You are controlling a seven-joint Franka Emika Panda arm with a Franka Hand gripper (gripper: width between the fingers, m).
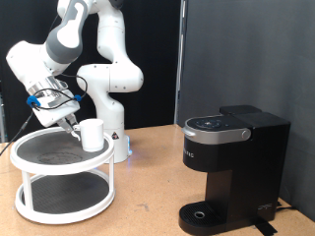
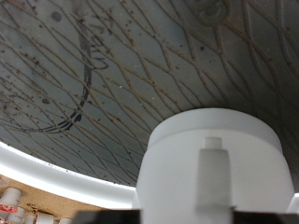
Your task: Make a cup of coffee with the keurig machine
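Early stage of the coffee task. The cup [image 1: 92, 134] stands upright on the upper shelf of a two-tier round white rack [image 1: 63, 193], at the rim nearest the keurig machine [image 1: 232, 173]. The machine stands well apart from the rack, on the same wooden table [image 1: 148, 202], with its lid down and its round drip base bare; no cup is under its spout. The gripper [image 1: 71, 120] hangs just beside the cup, on the side away from the machine, its fingers angled down toward the shelf. The wrist view fills with the cup [image 2: 213, 168], handle facing the camera, on the shelf's dark mesh surface [image 2: 103, 65]; whether the fingers are spread or closed, or already touch the cup, cannot be told. Judged from this, the cup is not yet carried to the machine, and brewing remains undone.
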